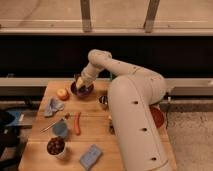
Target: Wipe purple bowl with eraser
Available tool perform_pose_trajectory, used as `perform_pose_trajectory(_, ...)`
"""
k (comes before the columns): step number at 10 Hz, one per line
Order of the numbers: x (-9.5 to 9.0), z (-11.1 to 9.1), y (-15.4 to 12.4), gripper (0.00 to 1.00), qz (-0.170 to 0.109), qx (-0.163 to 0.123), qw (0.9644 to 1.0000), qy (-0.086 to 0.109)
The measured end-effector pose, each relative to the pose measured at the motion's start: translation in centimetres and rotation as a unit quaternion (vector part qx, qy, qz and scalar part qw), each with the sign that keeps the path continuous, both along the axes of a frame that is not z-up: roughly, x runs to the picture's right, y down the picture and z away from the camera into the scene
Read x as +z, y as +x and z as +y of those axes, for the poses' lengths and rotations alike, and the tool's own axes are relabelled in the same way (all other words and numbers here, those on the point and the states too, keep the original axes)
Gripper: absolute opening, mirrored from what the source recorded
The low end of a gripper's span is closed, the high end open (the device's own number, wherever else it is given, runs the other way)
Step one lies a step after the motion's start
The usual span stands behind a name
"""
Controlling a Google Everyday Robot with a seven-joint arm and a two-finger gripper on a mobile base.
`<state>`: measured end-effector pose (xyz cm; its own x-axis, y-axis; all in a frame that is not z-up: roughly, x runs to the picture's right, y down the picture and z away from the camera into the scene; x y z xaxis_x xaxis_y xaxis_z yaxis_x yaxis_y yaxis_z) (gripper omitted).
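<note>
The purple bowl (pixel 82 90) stands at the back of the wooden table (pixel 95 127), left of the middle. My gripper (pixel 79 82) is at the end of the white arm, down over the bowl's far left rim and reaching into it. No black eraser shows; if one is there, the gripper hides it.
An orange fruit (pixel 62 93) lies left of the bowl, with a blue-grey cloth (pixel 53 106) below it. An orange-red stick (pixel 77 123), a blue cup (pixel 60 129), a bowl of dark things (pixel 55 146) and a blue-grey pad (pixel 90 156) lie nearer. The arm partly hides an orange-red bowl (pixel 158 118).
</note>
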<state>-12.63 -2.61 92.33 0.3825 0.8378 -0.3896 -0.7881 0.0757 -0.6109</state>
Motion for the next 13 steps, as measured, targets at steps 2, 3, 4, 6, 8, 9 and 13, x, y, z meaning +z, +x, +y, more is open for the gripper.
perform_pose_trajectory(2, 0.2, -0.3, 0.7, 0.0, 0.011, -0.001, 0.9999, -0.001)
perform_pose_trajectory(3, 0.8, -0.6, 1.5, 0.0, 0.019, -0.002, 0.9998, -0.004)
perform_pose_trajectory(4, 1.3, -0.8, 1.4, 0.0, 0.021, -0.004, 0.9998, -0.006)
perform_pose_trajectory(6, 2.5, -1.1, 0.7, 0.0, 0.021, -0.015, 0.9996, -0.012)
perform_pose_trajectory(8, 3.5, -1.3, 0.0, 0.0, 0.018, -0.027, 0.9994, -0.016)
perform_pose_trajectory(9, 3.7, -1.3, -1.0, 0.0, 0.013, -0.035, 0.9992, -0.016)
perform_pose_trajectory(13, 1.9, -0.6, -3.2, 0.0, -0.017, -0.053, 0.9984, -0.012)
